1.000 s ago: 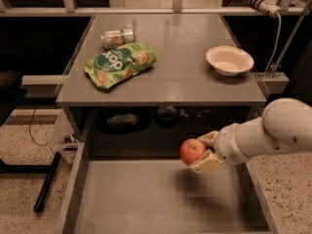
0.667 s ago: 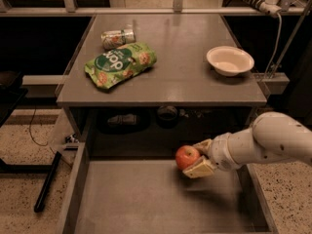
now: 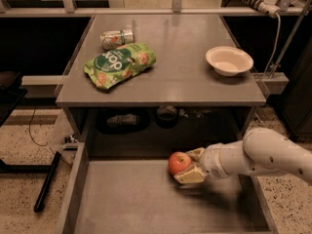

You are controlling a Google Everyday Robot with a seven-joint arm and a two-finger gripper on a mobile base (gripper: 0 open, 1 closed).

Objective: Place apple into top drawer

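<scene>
The red apple with yellowish patches is held between the fingers of my gripper, low inside the open top drawer, toward its back middle-right. The gripper comes in from the right on a white arm and is shut on the apple. The drawer is a wide grey tray pulled out below the tabletop, with low side walls and a flat bottom. Whether the apple touches the drawer bottom I cannot tell.
On the grey tabletop lie a green snack bag, a can on its side and a white bowl. Dark objects sit on the shelf behind the drawer. Cables lie on the floor at left.
My gripper has moved down and a little left with the apple, deeper into the drawer. The things on the tabletop have not moved.
</scene>
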